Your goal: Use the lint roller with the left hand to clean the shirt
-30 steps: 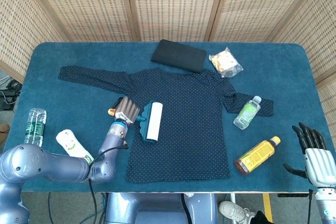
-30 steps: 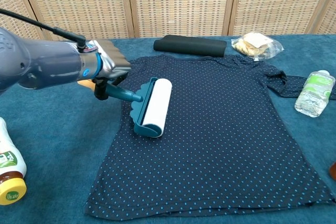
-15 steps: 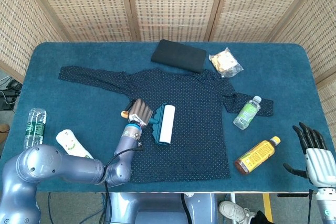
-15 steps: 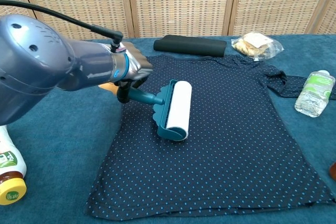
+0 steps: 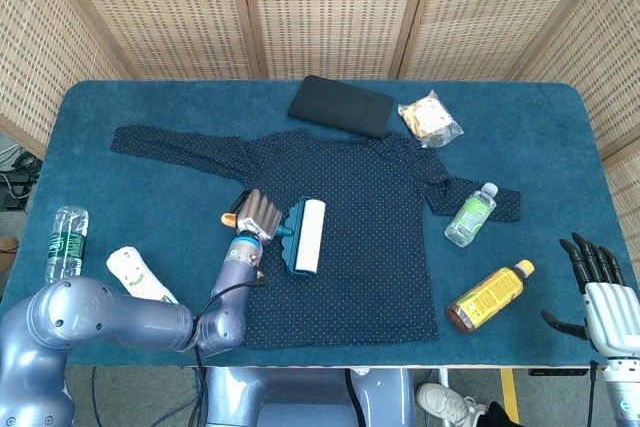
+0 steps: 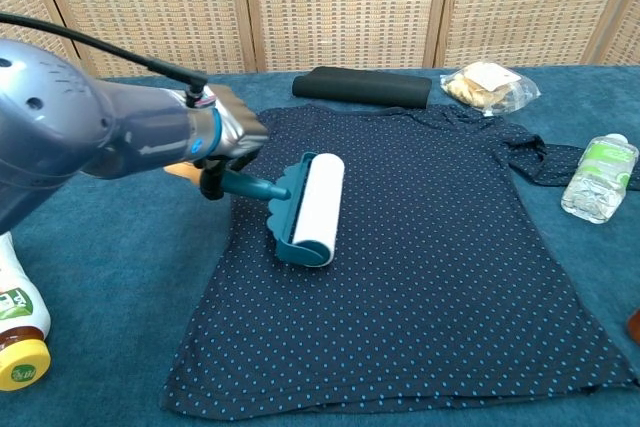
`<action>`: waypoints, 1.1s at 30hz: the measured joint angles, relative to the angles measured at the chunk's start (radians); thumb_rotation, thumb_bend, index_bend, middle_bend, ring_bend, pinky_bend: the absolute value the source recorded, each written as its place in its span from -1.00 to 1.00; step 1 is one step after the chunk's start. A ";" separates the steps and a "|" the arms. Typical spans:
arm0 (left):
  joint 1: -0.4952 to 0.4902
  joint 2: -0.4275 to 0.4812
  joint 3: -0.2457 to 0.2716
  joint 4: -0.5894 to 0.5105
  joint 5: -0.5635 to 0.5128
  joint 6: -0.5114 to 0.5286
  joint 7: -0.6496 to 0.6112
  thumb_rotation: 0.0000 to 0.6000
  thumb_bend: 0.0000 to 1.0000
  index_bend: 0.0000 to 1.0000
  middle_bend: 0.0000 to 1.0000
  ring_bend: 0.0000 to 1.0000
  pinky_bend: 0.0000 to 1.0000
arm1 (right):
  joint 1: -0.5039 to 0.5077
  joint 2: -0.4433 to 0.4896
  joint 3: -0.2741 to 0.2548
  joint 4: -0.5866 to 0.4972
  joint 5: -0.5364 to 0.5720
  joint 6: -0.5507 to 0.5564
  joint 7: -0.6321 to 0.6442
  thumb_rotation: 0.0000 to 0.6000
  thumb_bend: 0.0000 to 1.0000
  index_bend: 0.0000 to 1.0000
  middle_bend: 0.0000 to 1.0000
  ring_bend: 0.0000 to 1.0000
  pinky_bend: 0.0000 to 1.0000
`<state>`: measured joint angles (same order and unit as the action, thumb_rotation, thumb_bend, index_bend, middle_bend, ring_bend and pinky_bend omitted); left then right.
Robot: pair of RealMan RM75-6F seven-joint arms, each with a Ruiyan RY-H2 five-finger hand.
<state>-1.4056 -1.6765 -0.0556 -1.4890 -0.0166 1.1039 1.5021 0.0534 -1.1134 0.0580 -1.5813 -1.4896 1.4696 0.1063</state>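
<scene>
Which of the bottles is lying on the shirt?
The clear bottle with the green label, right of the lint roller. It lies on the shirt sleeve. The amber bottle, the other clear bottle and the white bottle all lie on the bare table.

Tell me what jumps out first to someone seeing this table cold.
The dark navy dotted long-sleeved shirt spread flat mid-table draws the eye, with the teal-framed white lint roller lying on its left part, handle gripped by the left hand. Next, the orange juice bottle lies near the front right edge, the open right hand beyond it.
</scene>
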 measured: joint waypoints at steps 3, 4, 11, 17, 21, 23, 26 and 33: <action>0.023 0.018 0.030 -0.012 0.018 0.001 -0.010 1.00 0.61 0.78 0.52 0.22 0.20 | -0.001 -0.001 -0.001 -0.001 -0.001 0.001 -0.007 1.00 -0.83 -1.00 -1.00 -1.00 -1.00; 0.038 0.030 0.046 -0.020 0.034 0.002 -0.019 1.00 0.61 0.78 0.52 0.22 0.20 | -0.001 -0.001 -0.001 -0.002 -0.002 0.002 -0.010 1.00 -0.83 -1.00 -1.00 -1.00 -1.00; 0.105 0.104 0.104 -0.062 0.090 0.007 -0.074 1.00 0.61 0.78 0.53 0.22 0.20 | 0.000 -0.007 -0.007 -0.009 -0.013 0.003 -0.029 1.00 -0.83 -1.00 -1.00 -1.00 -1.00; 0.130 0.138 0.114 -0.088 0.114 0.007 -0.098 1.00 0.61 0.78 0.53 0.22 0.20 | 0.000 -0.008 -0.011 -0.013 -0.017 0.001 -0.034 1.00 -0.83 -1.00 -1.00 -1.00 -1.00; 0.120 0.122 0.096 -0.090 0.110 0.009 -0.089 1.00 0.61 0.78 0.53 0.22 0.20 | -0.001 -0.005 -0.011 -0.016 -0.018 0.002 -0.029 1.00 -0.83 -1.00 -1.00 -1.00 -1.00; 0.112 0.110 0.088 -0.088 0.105 0.013 -0.078 1.00 0.61 0.78 0.53 0.22 0.20 | -0.001 -0.004 -0.011 -0.017 -0.017 0.003 -0.025 1.00 -0.83 -1.00 -1.00 -1.00 -1.00; 0.098 0.086 0.073 -0.082 0.098 0.019 -0.060 1.00 0.61 0.78 0.53 0.22 0.20 | -0.001 -0.002 -0.011 -0.017 -0.015 0.001 -0.018 1.00 -0.83 -1.00 -1.00 -1.00 -1.00; 0.069 0.043 0.043 -0.068 0.078 0.032 -0.026 1.00 0.61 0.78 0.53 0.22 0.20 | 0.000 -0.001 -0.011 -0.015 -0.013 -0.003 -0.010 1.00 -0.83 -1.00 -1.00 -1.00 -1.00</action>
<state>-1.3367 -1.6340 -0.0125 -1.5567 0.0614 1.1355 1.4764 0.0535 -1.1141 0.0472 -1.5966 -1.5024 1.4664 0.0959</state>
